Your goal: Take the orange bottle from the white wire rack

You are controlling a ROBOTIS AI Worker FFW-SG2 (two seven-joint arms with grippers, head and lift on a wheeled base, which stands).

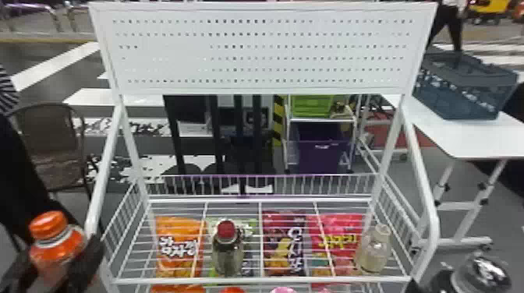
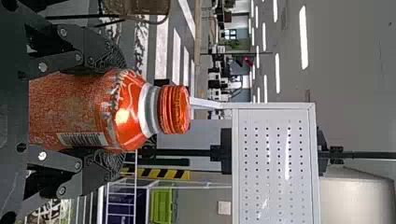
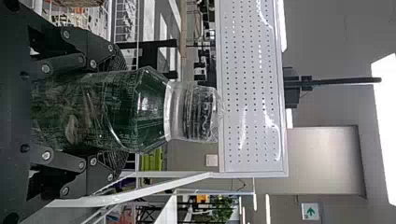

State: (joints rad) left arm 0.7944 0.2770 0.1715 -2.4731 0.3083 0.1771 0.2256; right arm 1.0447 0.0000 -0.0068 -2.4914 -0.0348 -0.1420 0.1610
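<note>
At the lower left of the head view, my left gripper [image 1: 64,265] is shut on the orange bottle [image 1: 56,247], which stands upright outside the white wire rack [image 1: 265,280], beside its left post. The left wrist view has the orange bottle [image 2: 126,112] between the two fingers of my left gripper [image 2: 109,112], its cap pointing away from the wrist. My right gripper [image 1: 440,282] is at the head view's lower right, holding a dark clear-capped bottle [image 1: 481,272] outside the rack's right side. In the right wrist view, my right gripper [image 3: 109,112] is closed around that bottle [image 3: 140,109].
On the rack's upper shelf stand a red-capped bottle [image 1: 228,249] and a pale clear bottle [image 1: 373,249]. Snack bags [image 1: 181,245] show through the wires. White posts rise at both sides to a perforated panel [image 1: 261,50]. A white table [image 1: 475,136] with a crate is at right.
</note>
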